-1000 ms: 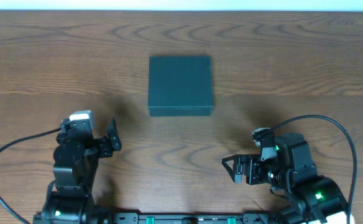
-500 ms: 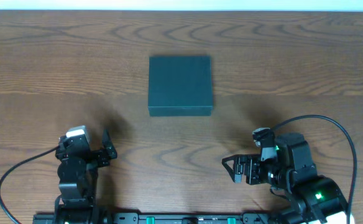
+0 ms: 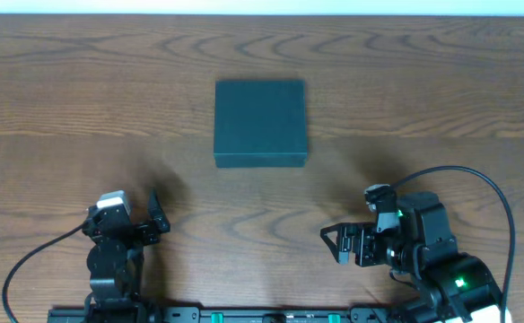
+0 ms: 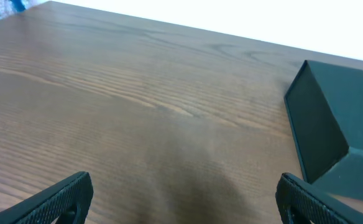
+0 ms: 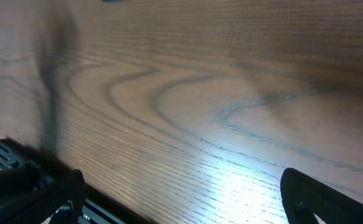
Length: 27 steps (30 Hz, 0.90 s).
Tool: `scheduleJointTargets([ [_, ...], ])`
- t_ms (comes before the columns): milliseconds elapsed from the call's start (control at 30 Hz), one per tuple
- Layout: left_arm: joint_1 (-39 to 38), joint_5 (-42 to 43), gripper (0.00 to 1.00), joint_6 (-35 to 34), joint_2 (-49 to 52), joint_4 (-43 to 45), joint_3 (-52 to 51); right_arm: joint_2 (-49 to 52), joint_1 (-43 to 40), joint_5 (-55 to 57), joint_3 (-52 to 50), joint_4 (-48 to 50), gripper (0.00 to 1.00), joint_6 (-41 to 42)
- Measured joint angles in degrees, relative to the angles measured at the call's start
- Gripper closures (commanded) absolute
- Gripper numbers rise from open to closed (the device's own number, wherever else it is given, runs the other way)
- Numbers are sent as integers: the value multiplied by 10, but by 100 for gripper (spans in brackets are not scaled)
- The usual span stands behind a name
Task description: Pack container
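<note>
Dark teal cardboard container (image 3: 260, 123), lid closed, lies flat at the middle of the wood-grain table (image 3: 441, 81), well apart from both arms. Left gripper (image 3: 157, 215) and right gripper (image 3: 334, 243): jaws spread wide, empty, near the robot's edge.

Dark teal-black container (image 3: 260, 121) on a brown table (image 3: 423, 81).
The container is 1 plain matte colour. The table shows wavy, darker wood grain. The left hand (image 3: 155, 215) and right hand (image 3: 333, 244) are black.
</note>
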Motion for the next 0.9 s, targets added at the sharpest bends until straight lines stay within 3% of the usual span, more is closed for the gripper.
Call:
scheduleJointTargets([
  [900,0,-4,5,0,-30,0,0,0,0,0,0,0,1,0],
])
